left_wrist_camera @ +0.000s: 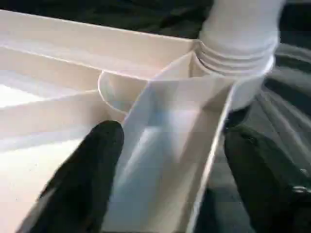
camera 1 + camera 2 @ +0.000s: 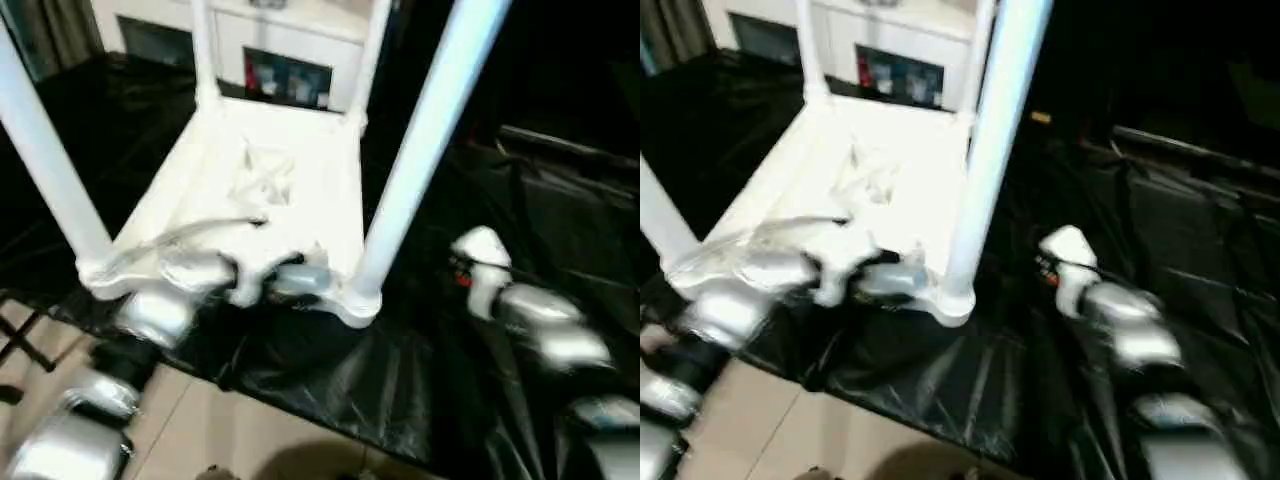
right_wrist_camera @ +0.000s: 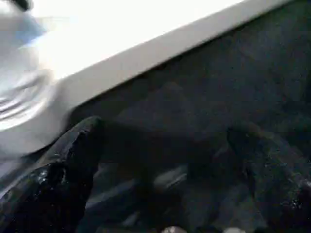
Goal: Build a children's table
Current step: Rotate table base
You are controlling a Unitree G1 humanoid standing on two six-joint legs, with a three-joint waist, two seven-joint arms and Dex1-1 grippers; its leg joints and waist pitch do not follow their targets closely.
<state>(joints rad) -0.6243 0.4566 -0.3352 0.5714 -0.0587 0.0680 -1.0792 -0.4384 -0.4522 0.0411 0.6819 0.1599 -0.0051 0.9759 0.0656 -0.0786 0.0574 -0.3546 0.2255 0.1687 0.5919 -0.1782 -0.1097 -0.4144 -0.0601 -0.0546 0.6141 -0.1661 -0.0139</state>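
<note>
The table (image 2: 270, 190) lies upside down on a black sheet (image 2: 330, 380) spread over a work table, its ribbed underside facing up and its legs already standing in the corner sockets: the near right leg (image 2: 420, 150) rises tall out of its socket, the near left leg (image 2: 45, 150) does the same, and two more stand at the far corners in front of a white cabinet (image 2: 290, 60). The left gripper (image 1: 165, 160) is at the near edge of the tabletop, close to the near right socket, its fingers (image 1: 87, 174) spread with one inside over the ribs and the other outside the rim wall, straddling the rim but not yet pinching it. The right gripper (image 3: 160, 165) hovers over the black sheet just beside the table's edge, fingers spread wide on nothing. The thing looks like light, hollow plastic, stiff enough to lift by one edge but smooth and likely slippery on the round legs. I would judge the thin rim wall the better place to grip, near a corner where the ribs stiffen it. With the legs so long, the table will probably want to swing when turned over, so a hold on both sides seems wise.
</note>
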